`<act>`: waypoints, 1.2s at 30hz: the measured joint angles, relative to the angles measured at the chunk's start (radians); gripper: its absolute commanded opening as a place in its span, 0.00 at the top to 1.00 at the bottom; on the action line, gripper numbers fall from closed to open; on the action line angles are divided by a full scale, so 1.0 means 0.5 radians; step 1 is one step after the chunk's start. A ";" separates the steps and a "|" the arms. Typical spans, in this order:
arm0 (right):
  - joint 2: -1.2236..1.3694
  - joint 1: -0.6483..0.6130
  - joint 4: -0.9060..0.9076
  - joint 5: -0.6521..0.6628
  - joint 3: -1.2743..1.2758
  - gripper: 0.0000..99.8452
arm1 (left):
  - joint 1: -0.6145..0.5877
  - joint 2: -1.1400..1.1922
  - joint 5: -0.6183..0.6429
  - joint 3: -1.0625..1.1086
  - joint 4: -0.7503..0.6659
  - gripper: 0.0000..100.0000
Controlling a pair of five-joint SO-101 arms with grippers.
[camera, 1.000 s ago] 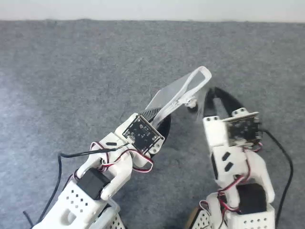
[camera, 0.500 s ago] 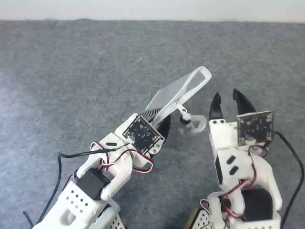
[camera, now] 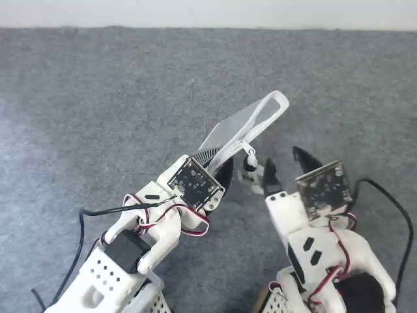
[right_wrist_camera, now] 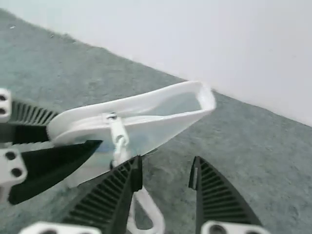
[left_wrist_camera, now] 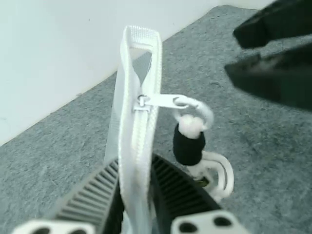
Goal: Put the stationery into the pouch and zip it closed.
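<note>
A white translucent pouch [camera: 244,127] stands on its edge above the grey table, and my left gripper [camera: 218,163] is shut on its near end. In the left wrist view the zip runs up between the ribbed jaws of the left gripper [left_wrist_camera: 135,165]. The zipper pull [left_wrist_camera: 168,101] hangs to one side with a ring and a black-and-white charm [left_wrist_camera: 189,141]. My right gripper [camera: 285,162] stands open just beside that charm [camera: 250,167] and holds nothing. In the right wrist view the pouch [right_wrist_camera: 156,114] and its pull [right_wrist_camera: 117,134] lie just ahead of the right gripper [right_wrist_camera: 166,163].
Grey carpet-like cloth [camera: 98,98] covers the table, with a pale wall along the far edge. A black cable [camera: 81,228] trails beside the left arm. The two arms stand close together at the near side.
My right gripper has let go of the zipper pull, opened, and drawn back toward the near side. The charm now hangs free. The left arm and pouch have not moved.
</note>
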 measured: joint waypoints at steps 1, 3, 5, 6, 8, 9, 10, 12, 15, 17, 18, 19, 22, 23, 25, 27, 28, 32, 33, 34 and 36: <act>0.000 -0.034 0.009 0.003 0.000 0.84 | 0.000 0.000 0.000 0.000 0.000 0.99; 0.000 -0.064 0.012 0.006 0.000 0.84 | 0.000 0.000 0.000 0.000 0.000 0.99; 0.000 -0.104 0.012 0.009 0.000 0.84 | 0.000 0.000 0.000 0.000 0.000 0.99; 0.006 -0.126 0.012 0.009 -0.009 0.84 | 0.000 0.000 0.000 0.000 0.000 0.99; 0.086 -0.178 0.012 0.009 -0.074 0.84 | 0.000 0.000 0.000 0.000 0.000 0.99; 0.144 -0.203 0.021 0.009 -0.114 0.84 | 0.000 0.000 0.000 0.000 0.000 0.99; 0.206 -0.224 0.040 0.009 -0.153 0.84 | 0.000 0.000 0.000 0.000 0.000 0.99; 0.334 -0.239 0.071 0.009 -0.236 0.84 | 0.000 0.000 0.000 0.000 0.000 0.99; 0.488 -0.227 0.068 0.009 -0.292 0.84 | 0.000 0.000 0.000 0.000 0.000 0.99; 0.552 -0.227 0.055 0.009 -0.295 0.84 | 0.000 0.000 0.000 0.000 0.000 0.99; 0.580 -0.227 0.037 0.009 -0.295 0.84 | 0.000 0.000 0.000 0.000 0.000 0.99; 0.605 -0.227 0.018 0.009 -0.295 0.84 | 0.000 0.000 0.000 0.000 0.000 0.99; 0.651 -0.227 -0.031 0.009 -0.282 0.86 | 0.000 0.000 0.000 0.000 0.000 0.99; 0.651 -0.227 -0.046 0.009 -0.264 0.88 | 0.000 0.000 0.000 0.000 0.000 0.99; 0.657 -0.233 -0.089 0.009 -0.236 0.91 | 0.000 0.000 0.000 0.000 0.000 0.99; 0.678 -0.203 -0.141 0.009 -0.215 0.93 | 0.000 0.000 0.000 0.000 0.000 0.99; 0.709 -0.175 -0.169 0.009 -0.215 0.93 | 0.000 0.000 0.000 0.000 0.000 0.99; 0.779 -0.074 -0.218 0.009 -0.215 0.98 | 0.000 0.000 0.000 0.000 0.000 0.99; 0.795 -0.055 -0.236 0.009 -0.215 0.99 | 0.000 0.000 0.000 0.000 0.000 0.99; 0.801 -0.037 -0.252 0.009 -0.215 0.99 | 0.000 0.000 0.000 0.000 0.000 0.99; 0.804 -0.003 -0.267 0.012 -0.215 0.99 | 0.000 0.000 0.000 0.000 0.000 0.99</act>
